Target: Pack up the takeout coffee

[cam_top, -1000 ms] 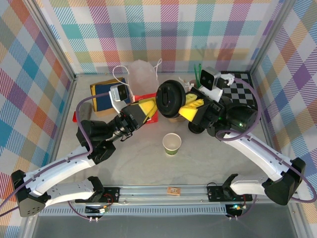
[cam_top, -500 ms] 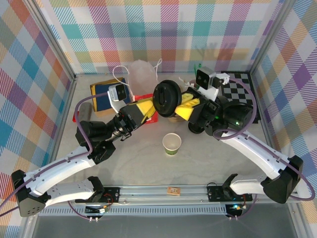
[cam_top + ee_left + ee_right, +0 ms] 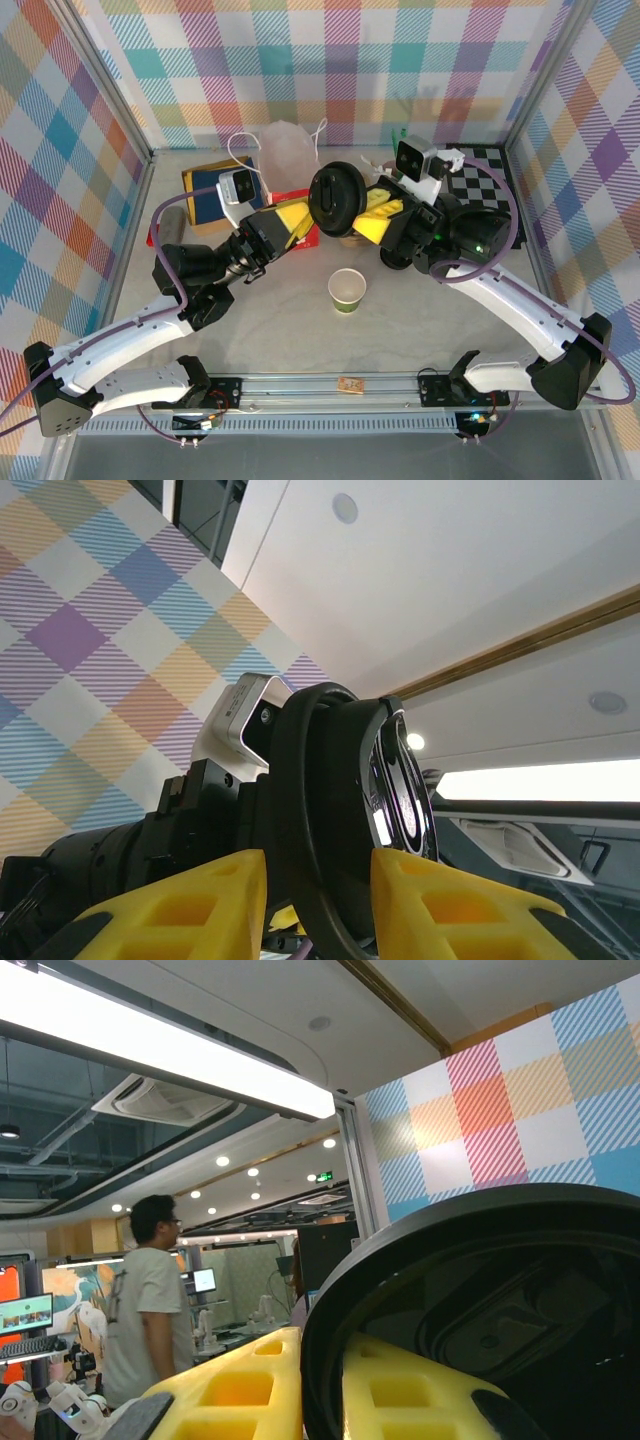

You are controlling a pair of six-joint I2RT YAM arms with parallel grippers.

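- Two pincers meet above the middle of the bench (image 3: 300,335), both lifted clear of its surface.
- Right pincer (image 3: 320,1365): the yellow fingers (image 3: 235,1385) are closed on a loose black lid (image 3: 335,198). The lid's rim sits clamped between them, and its broad face is turned toward the top camera.
- Left pincer (image 3: 318,880): the fingers stand partly apart, one on each side of the same lid's rim in the left wrist view. It cannot be told whether they press on the rim or merely straddle it.
- Lidless cup (image 3: 347,290), green with a cream band: upright on the bench, on the near side of both pincers and apart from them.
- Takeout coffee: location not confirmed. A dark round form (image 3: 393,260) sits under the right arm, to the right of the lidless cup and a little farther back. It cannot be told whether this is the lidded cup.
- Far side of the bench, behind the pincers: a translucent white bag (image 3: 288,150). A blue box (image 3: 205,195) lies to its left.
- Far right corner: a black-and-white checkered mat (image 3: 485,180).
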